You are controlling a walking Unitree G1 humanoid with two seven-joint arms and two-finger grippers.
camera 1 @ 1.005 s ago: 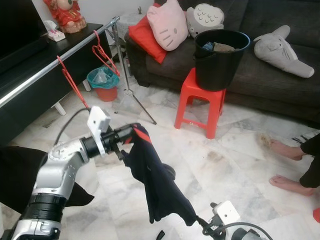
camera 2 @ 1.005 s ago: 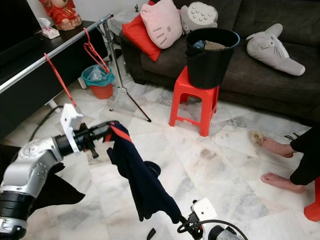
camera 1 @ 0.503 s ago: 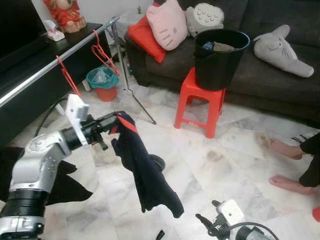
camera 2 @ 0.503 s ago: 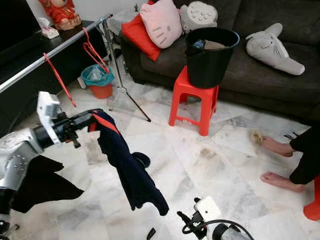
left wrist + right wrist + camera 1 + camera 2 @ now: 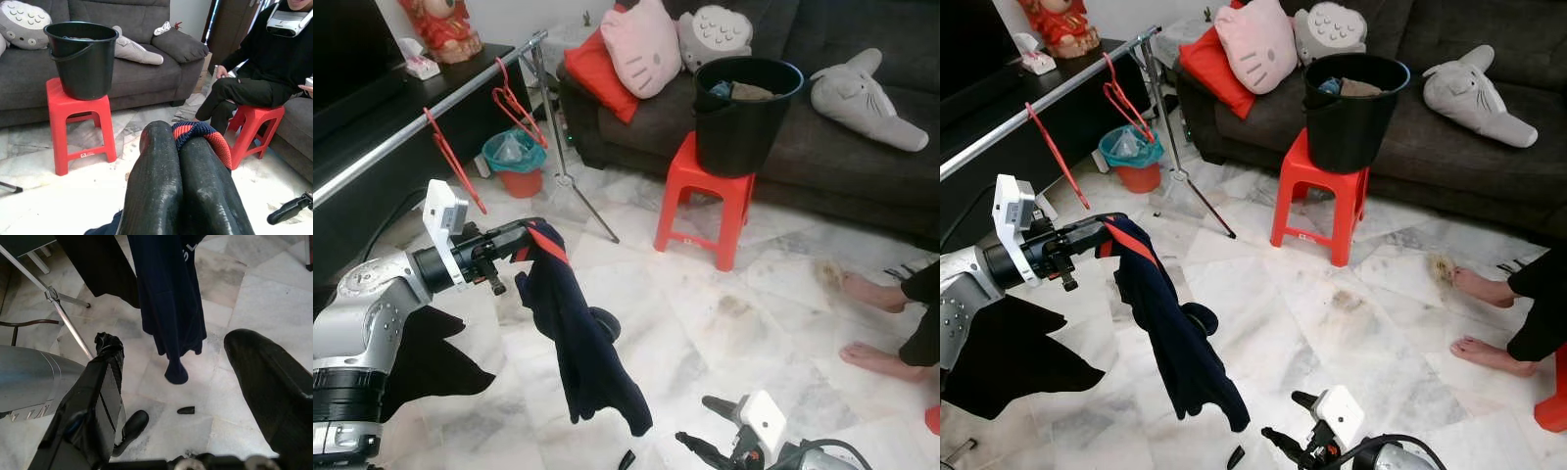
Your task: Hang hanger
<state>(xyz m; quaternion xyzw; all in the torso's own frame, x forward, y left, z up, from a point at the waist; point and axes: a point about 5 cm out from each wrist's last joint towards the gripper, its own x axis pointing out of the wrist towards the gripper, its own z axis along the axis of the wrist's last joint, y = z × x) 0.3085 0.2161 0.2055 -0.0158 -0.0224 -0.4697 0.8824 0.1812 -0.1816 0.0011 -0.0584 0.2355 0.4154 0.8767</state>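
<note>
A dark navy garment [image 5: 578, 343] with a red-trimmed collar [image 5: 205, 134] hangs from my left gripper [image 5: 533, 235], which is shut on the collar at about waist height. I cannot make out a hanger inside the garment. To the left and beyond it runs a silver rail [image 5: 411, 127] with two red hangers [image 5: 455, 162] [image 5: 517, 103] on it. My right gripper [image 5: 1288, 418] is well above the floor, open, just below and right of the garment's free hem [image 5: 175, 373].
A black bucket [image 5: 744, 108] stands on a red stool [image 5: 705, 191] before the dark sofa [image 5: 862, 147]. A person's bare feet [image 5: 876, 323] rest at the right. Black cloth [image 5: 431, 352] hangs by my left arm. A teal bin [image 5: 514, 162] and rack legs [image 5: 582, 201] stand near the rail.
My left arm has swung the garment to the left, toward the rail. The hem, earlier beside the right gripper, now hangs free, and that gripper's fingers have spread.
</note>
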